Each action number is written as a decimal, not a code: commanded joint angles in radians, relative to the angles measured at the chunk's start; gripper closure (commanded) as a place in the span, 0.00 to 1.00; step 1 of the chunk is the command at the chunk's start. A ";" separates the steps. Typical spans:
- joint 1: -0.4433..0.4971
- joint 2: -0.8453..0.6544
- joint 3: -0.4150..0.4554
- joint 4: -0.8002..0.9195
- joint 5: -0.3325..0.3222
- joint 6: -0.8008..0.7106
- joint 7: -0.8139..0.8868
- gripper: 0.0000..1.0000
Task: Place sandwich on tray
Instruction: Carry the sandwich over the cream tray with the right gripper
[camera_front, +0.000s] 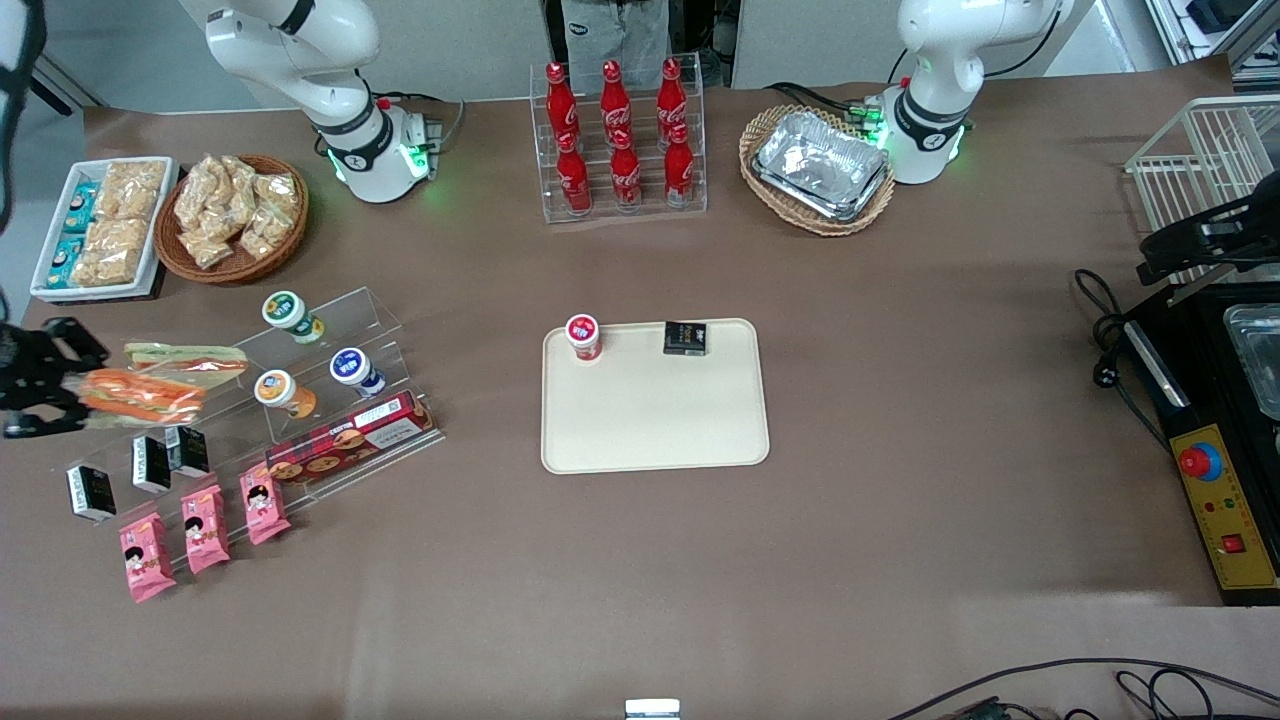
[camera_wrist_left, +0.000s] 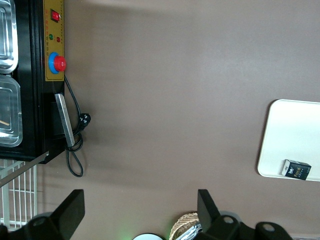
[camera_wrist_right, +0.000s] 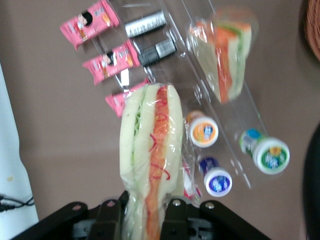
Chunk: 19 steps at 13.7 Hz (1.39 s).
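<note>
My right gripper (camera_front: 62, 392) is at the working arm's end of the table, beside the clear acrylic shelf. It is shut on the sandwich (camera_front: 140, 396), a wrapped wedge with an orange-red filling stripe. In the right wrist view the sandwich (camera_wrist_right: 152, 150) stands out between the two black fingers of the gripper (camera_wrist_right: 145, 212), above the table. The cream-beige tray (camera_front: 650, 415) lies at the middle of the table, well apart from the gripper. A corner of the tray (camera_wrist_left: 290, 135) also shows in the left wrist view.
A red-capped cup (camera_front: 582, 337) and a small black box (camera_front: 685, 337) sit on the tray. A larger flat sandwich (camera_front: 188, 357) lies on the acrylic shelf (camera_front: 330, 400) with cups, a biscuit box, dark boxes and pink packs (camera_front: 205, 527). A cola bottle rack (camera_front: 618, 140) stands farther back.
</note>
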 joint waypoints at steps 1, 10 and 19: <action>0.137 -0.021 -0.010 0.014 0.005 -0.037 0.196 0.83; 0.501 0.042 -0.012 0.019 0.005 0.078 0.632 0.83; 0.734 0.255 -0.012 0.059 0.005 0.347 0.948 0.82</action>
